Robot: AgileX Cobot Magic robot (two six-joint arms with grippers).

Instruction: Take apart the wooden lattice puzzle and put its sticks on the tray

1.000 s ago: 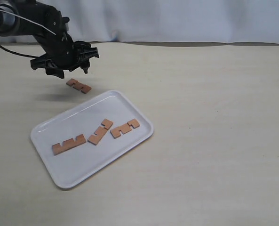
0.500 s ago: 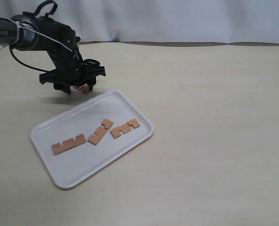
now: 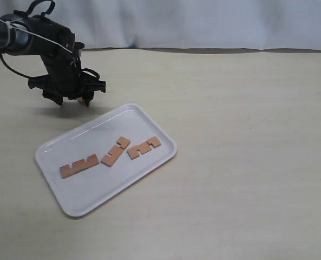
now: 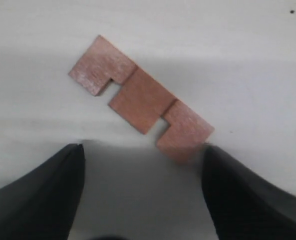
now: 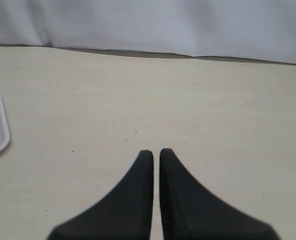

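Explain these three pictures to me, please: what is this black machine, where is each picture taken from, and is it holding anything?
It is a robot with two arms, each ending in two black fingers. The wide picture, from a camera off the arms, shows the left arm over a table, and a white tray holding three notched wooden sticks. The other two pictures come from cameras on the wrists. The left fingers stand open beside a fourth stick lying on the table; nothing is held. The right fingers are closed on nothing.
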